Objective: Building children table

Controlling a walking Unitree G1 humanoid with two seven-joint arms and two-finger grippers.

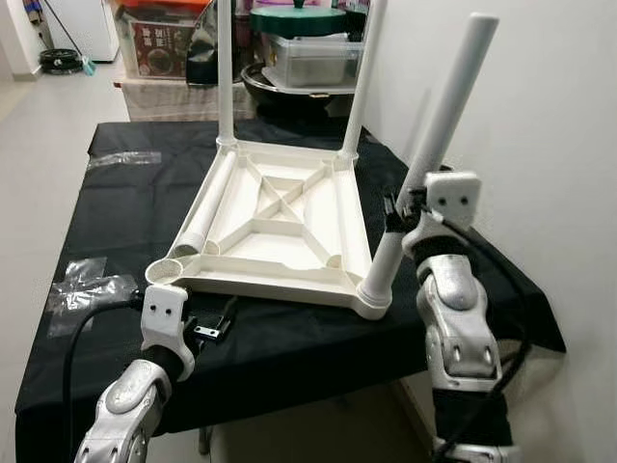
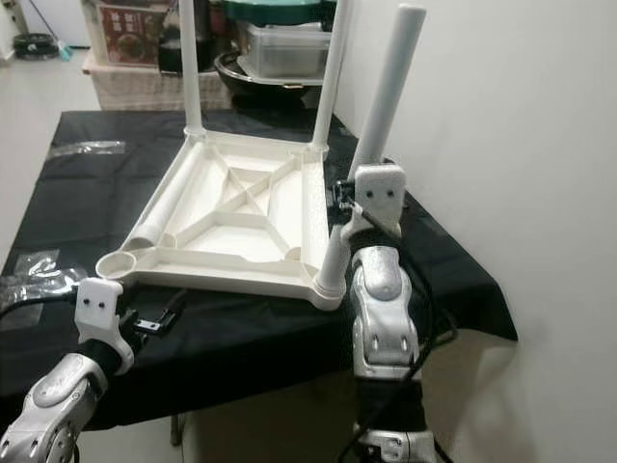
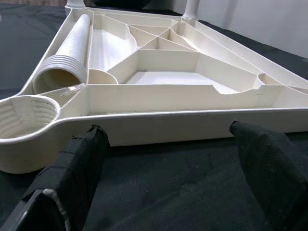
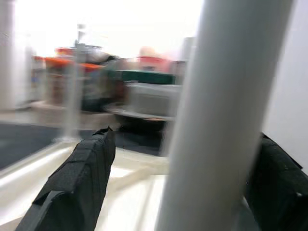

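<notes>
While the white plastic children's tabletop lies upside down on the table, which is covered with a black cloth, two white legs stand upright in its two far corner sockets. A third leg sits in the near right corner socket and leans to the right, toward the white wall. The right end effector is at the lower half of this leg; in the right wrist view the leg stands between the two black fingers, which are spread on both sides of it, and I cannot tell if they press on it. A fourth leg lies loose inside the frame along its left side, with the threaded end near the empty near left socket. The left end effector is low over the cloth, just in front of the near edge of the tabletop, close to that empty socket. Its fingers are open and hold nothing. Pieces of clear tape stick on the cloth at the left. Behind the table there are storage boxes and a dark bowl.
</notes>
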